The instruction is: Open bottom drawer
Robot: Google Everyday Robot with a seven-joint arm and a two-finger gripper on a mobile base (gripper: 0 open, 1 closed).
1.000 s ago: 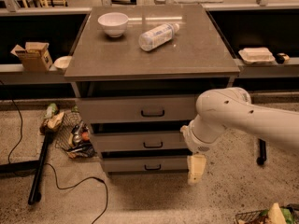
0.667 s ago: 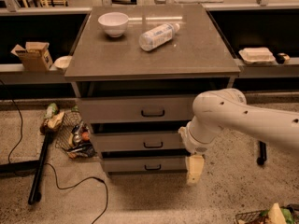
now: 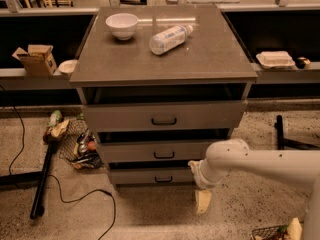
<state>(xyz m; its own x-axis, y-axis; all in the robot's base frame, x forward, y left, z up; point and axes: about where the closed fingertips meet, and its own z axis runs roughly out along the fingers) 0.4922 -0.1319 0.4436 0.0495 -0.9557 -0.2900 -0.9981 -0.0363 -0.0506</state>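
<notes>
The bottom drawer [image 3: 145, 176] is the narrowest grey front at the foot of the cabinet, with a small dark bar handle [image 3: 163, 179] at its centre. It sits nearly flush, with a dark gap above it. My gripper [image 3: 202, 201] hangs on the white arm [image 3: 260, 163] that comes in from the right. It points down near the floor, just right of and below the drawer's right end. It is apart from the handle and holds nothing that I can see.
The middle drawer [image 3: 150, 151] and the top drawer [image 3: 200, 115] are above. A white bowl [image 3: 122, 25] and a lying bottle [image 3: 169, 39] are on the cabinet top. A wire basket of clutter [image 3: 80, 146], a black pole [image 3: 42, 179] and a cable [image 3: 80, 199] lie on the floor at left.
The arm has dropped: the wrist and gripper moved down from the height of the middle drawer to the bottom drawer's right end. The drawers have not moved.
</notes>
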